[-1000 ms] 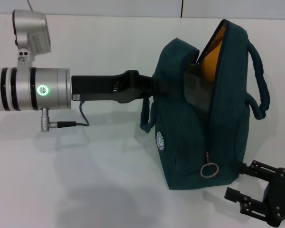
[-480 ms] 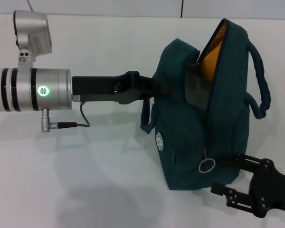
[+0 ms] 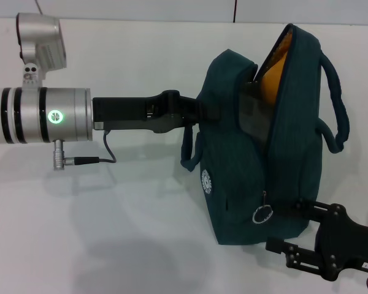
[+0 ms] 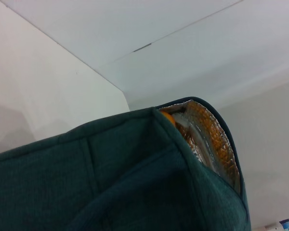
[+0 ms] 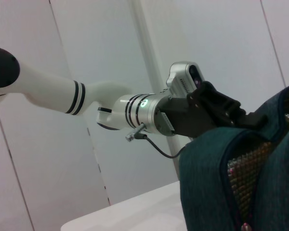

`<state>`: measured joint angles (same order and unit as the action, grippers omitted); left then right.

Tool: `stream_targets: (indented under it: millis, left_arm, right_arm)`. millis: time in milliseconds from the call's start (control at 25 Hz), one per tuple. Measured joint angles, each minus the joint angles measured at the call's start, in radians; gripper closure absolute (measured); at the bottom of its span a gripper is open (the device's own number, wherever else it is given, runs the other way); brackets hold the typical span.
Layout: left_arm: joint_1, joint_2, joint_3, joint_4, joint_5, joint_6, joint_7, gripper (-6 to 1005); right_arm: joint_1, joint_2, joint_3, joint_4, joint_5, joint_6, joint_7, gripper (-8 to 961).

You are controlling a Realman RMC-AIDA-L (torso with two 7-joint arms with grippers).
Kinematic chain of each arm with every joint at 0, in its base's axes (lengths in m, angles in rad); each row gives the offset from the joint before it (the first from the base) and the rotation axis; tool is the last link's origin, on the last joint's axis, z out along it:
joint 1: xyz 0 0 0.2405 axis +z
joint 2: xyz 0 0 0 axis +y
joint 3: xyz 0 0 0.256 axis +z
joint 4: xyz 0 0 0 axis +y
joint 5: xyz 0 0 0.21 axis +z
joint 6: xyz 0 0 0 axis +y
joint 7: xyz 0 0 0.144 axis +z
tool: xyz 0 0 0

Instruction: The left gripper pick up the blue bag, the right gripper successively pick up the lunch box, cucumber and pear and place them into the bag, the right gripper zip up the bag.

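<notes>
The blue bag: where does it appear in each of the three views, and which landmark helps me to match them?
Head view: the blue bag stands right of centre, upright, its zip open at the top.
Left wrist view: the bag fills the lower part, very close.
Right wrist view: the bag is in the lower right corner.
Shared landmark: the silver foil lining at the open zip, also seen in the right wrist view.

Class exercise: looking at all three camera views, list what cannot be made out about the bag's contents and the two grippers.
- Contents of the blue bag: head view shows only orange and a dark shape through the opening; the fabric walls hide the rest.
- Left gripper: fingertips hidden by the bag's side.
- Right gripper: whether it touches the ring zip pull cannot be told; the arm is cut by the frame edge.
</notes>
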<state>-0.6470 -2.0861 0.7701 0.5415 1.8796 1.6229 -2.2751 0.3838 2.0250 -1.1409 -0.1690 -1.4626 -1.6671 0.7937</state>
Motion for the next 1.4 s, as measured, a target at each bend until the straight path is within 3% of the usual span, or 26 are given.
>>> stream_targets:
  millis: [480, 1080, 1400]
  left_arm:
    - [0.001, 0.000, 0.000, -0.003, -0.002, 0.001, 0.000, 961]
    - [-0.008, -0.002, 0.002, -0.031, -0.017, 0.003, 0.015, 960]
    - [-0.008, -0.002, 0.002, -0.031, -0.017, 0.003, 0.015, 960]
  right_arm:
    - [-0.018, -0.002, 0.009, 0.017, 0.027, 0.023, -0.005, 315]
    - [0.064, 0.003, -0.050, 0.025, 0.028, 0.035, 0.012, 316]
    - [0.071, 0.003, -0.082, 0.022, 0.036, 0.030, 0.013, 316]
